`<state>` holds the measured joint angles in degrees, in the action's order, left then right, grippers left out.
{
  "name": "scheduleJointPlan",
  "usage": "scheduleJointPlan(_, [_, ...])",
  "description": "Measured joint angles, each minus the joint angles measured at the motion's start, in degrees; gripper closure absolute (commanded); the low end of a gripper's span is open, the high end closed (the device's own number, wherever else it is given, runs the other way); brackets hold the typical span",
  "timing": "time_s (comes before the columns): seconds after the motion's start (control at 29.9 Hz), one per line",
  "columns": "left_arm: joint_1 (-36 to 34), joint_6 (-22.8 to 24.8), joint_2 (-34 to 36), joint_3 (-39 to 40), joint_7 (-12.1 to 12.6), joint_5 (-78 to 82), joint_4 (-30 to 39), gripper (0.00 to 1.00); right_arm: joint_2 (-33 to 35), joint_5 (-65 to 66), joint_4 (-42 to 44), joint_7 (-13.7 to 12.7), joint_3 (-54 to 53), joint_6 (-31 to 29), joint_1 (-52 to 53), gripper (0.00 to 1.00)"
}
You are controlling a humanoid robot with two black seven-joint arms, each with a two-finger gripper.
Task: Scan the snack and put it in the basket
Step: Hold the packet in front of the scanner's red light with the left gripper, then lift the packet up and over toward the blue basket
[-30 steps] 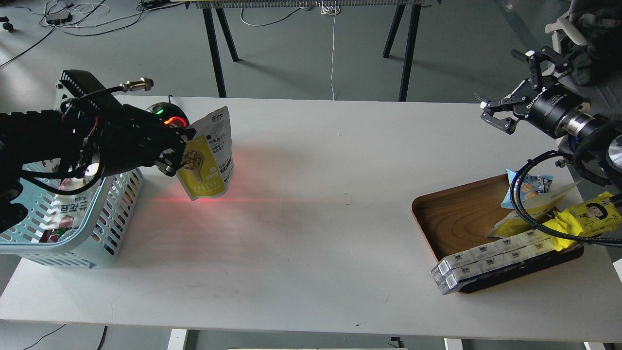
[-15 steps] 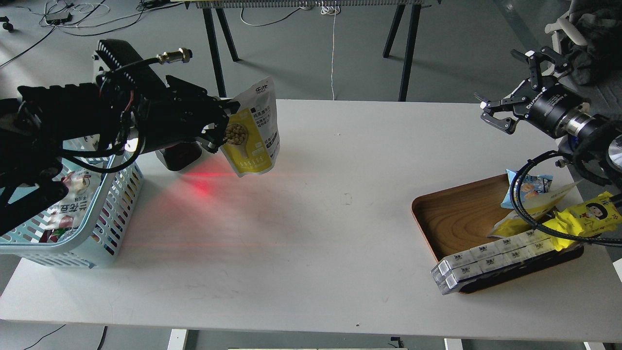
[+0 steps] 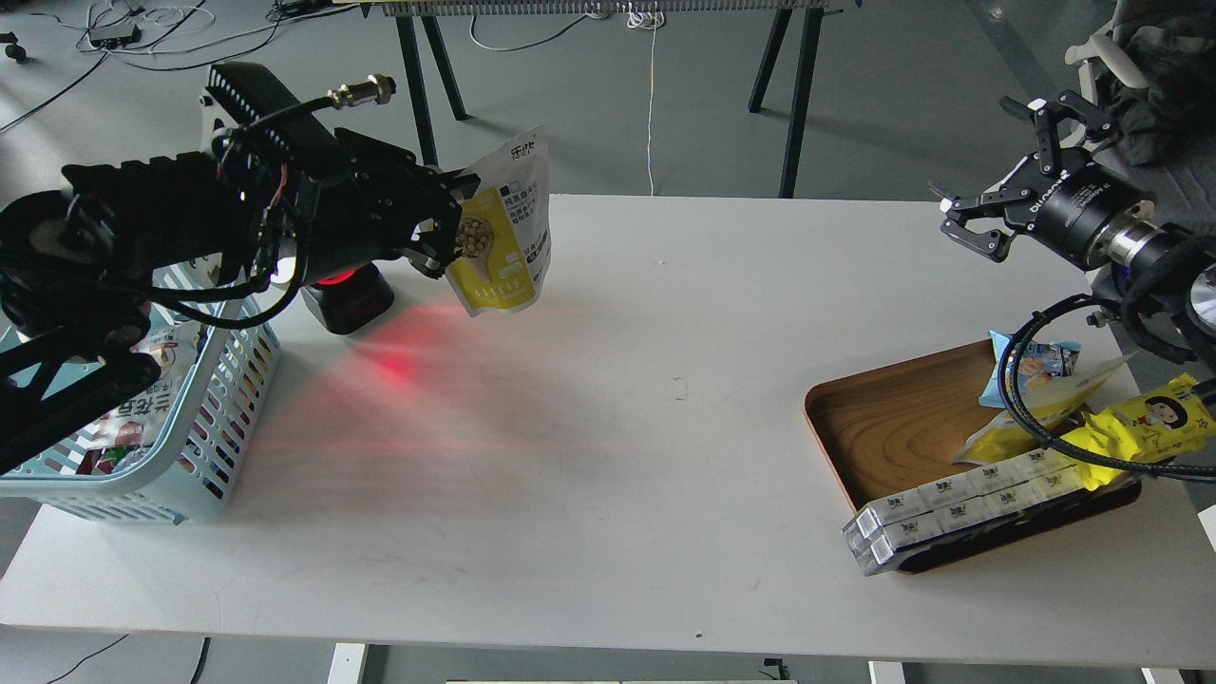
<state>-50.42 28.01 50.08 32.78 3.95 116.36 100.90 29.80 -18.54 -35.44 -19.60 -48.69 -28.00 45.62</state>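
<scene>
My left gripper (image 3: 446, 223) is shut on the snack (image 3: 505, 233), a yellow pouch with a white top and a round nut picture. It holds the pouch in the air over the table's far left, above and right of the black scanner (image 3: 350, 296). The scanner throws red light on the table. The light blue basket (image 3: 214, 418) stands at the left edge, below my left arm, with packets inside. My right gripper (image 3: 997, 176) is open and empty, raised above the table's far right.
A brown wooden tray (image 3: 893, 427) at the right holds a bright yellow wrapper with a cartoon face (image 3: 1145, 423), a small blue packet (image 3: 1035, 366) and long white boxes (image 3: 959, 508). Black table legs and cables stand behind the table.
My left gripper has lifted the snack up and to the right, away from the scanner's front. The scanner now shows below the arm. The right arm has not moved.
</scene>
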Motion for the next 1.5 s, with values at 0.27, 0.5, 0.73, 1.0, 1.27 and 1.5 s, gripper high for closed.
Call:
scheduleJointPlan(0.27, [0.5, 0.0, 2.6, -3.6, 0.9, 0.0, 0.0, 1.0, 0.0, 0.0, 0.0, 0.0, 0.0, 0.0, 0.0, 0.0])
scheduleJointPlan(0.5, [0.7, 0.0, 4.2, -5.2, 1.1, 0.0, 0.0, 1.0, 0.0, 0.0, 0.0, 0.0, 0.0, 0.0, 0.0, 0.0])
scheduleJointPlan(0.73, [0.7, 0.0, 4.5, -5.5, 1.1, 0.0, 0.0, 1.0, 0.0, 0.0, 0.0, 0.0, 0.0, 0.0, 0.0, 0.0])
scheduleJointPlan(1.0, [0.7, 0.0, 4.6, -6.2, 1.1, 0.0, 0.0, 1.0, 0.0, 0.0, 0.0, 0.0, 0.0, 0.0, 0.0, 0.0])
scheduleJointPlan(1.27, [0.8, 0.0, 4.8, -6.2, 1.1, 0.0, 0.0, 1.0, 0.0, 0.1, -0.1, -0.2, 0.1, 0.0, -0.1, 0.0])
scheduleJointPlan(1.5, [0.0, 0.0, 7.0, -4.2, 0.5, -0.2, 0.0, 1.0, 0.0, 0.2, -0.1, -0.3, 0.1, 0.0, -0.1, 0.0])
